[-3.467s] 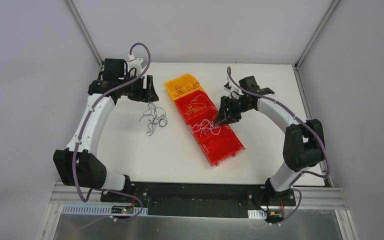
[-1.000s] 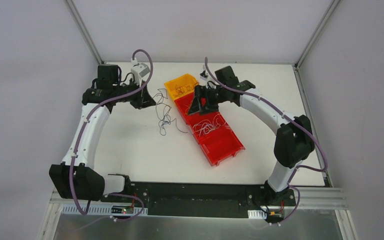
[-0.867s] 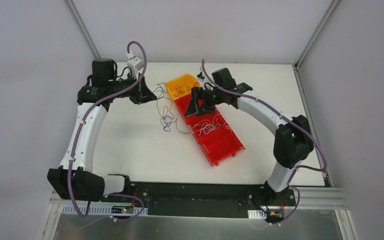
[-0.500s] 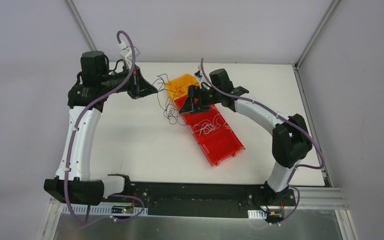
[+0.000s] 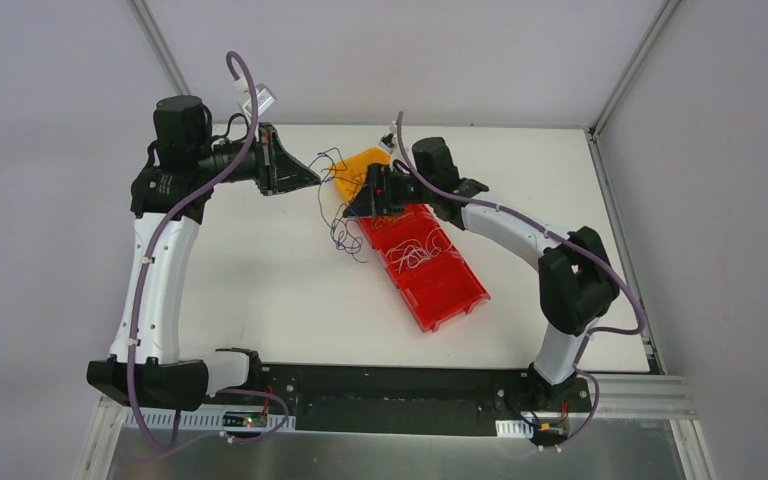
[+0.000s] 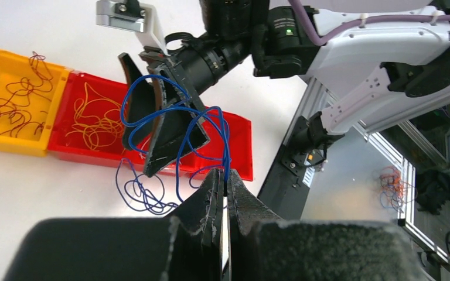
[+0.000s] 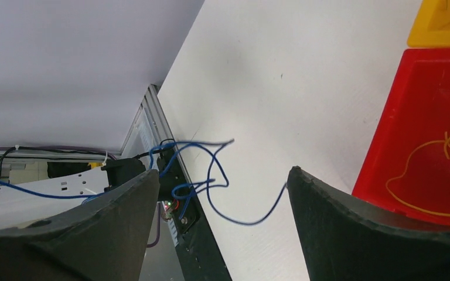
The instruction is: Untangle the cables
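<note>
My left gripper (image 5: pixel 312 180) is shut on a strand of the dark blue cables (image 5: pixel 343 230), which hang from it in loops above the table. The left wrist view shows the strand pinched at the fingertips of the left gripper (image 6: pixel 224 175), and blue loops (image 6: pixel 179 123) draped around the right gripper's fingers (image 6: pixel 167 137). My right gripper (image 5: pixel 353 204) is open beside the hanging clump. In the right wrist view its jaws stand wide, with a blue cable (image 7: pixel 211 178) curling between the fingers of the right gripper (image 7: pixel 224 171) without being gripped.
A row of bins lies diagonally mid-table: a yellow bin (image 5: pixel 358 165) with dark red wires and red bins (image 5: pixel 455 300) with orange wires (image 6: pixel 96 123) and white wires (image 5: pixel 415 255). The red bin (image 7: pixel 439 117) is right of my right gripper.
The left gripper has lifted the blue clump off the table and carried it right, toward the bins. The right gripper has moved left from over the bins to the hanging cables.
</note>
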You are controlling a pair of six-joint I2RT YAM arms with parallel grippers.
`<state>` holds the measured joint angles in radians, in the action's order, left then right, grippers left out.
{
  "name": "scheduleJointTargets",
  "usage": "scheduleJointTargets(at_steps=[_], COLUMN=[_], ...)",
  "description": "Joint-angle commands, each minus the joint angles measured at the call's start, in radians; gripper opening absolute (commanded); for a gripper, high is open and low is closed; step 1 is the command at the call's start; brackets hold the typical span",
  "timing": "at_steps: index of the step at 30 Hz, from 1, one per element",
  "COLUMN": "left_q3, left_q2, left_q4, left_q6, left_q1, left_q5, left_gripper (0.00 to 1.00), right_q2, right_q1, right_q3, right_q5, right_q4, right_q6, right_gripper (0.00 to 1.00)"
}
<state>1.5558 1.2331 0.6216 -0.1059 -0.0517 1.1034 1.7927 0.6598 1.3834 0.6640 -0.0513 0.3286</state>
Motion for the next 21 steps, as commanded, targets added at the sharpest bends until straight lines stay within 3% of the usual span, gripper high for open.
scheduleJointTargets(at_steps=[1,6,10,13,15,19,21], left_q3=[0.057,0.077,0.076,0.067,0.066,0.083,0.101], left_q2=[-0.012,-0.012,-0.015,-0.018,-0.018,-0.022,-0.032], left_q4=[-0.049,-0.066,-0.088,-0.099,-0.106,-0.124,-0.130], left_q6=[-0.048,-0.083,-0.113,-0.115,-0.122,-0.140,-0.149], left_q1=[-0.002,-0.004,-0.004,-0.003,-0.003,0.005,0.036], left_q5=[0.109,0.121,0.113,0.098,0.083,0.013,-0.046], left_gripper=[0.00,0.00,0.00,0.00,0.00,0.00,0.00], right_q2=[0.003,0.049,0.036,0.018,0.002,-0.047,-0.079], right_q1=[0.023,0.037,0.040,0.042,0.043,0.042,0.031], right_q3=[0.005,0.005,-0.039,-0.044,-0.046,-0.041,-0.029], right_q5=[0.054,0.117,0.137,0.148,0.149,0.077,-0.002], right_q4=[-0.131,-0.211,-0.372,-0.429,-0.445,-0.320,-0.141], right_q6=[0.007,0.071,0.177,0.239,0.264,0.199,0.068], right_gripper=[0.84,0.80,0.59,0.49,0.37,0.00,0.00])
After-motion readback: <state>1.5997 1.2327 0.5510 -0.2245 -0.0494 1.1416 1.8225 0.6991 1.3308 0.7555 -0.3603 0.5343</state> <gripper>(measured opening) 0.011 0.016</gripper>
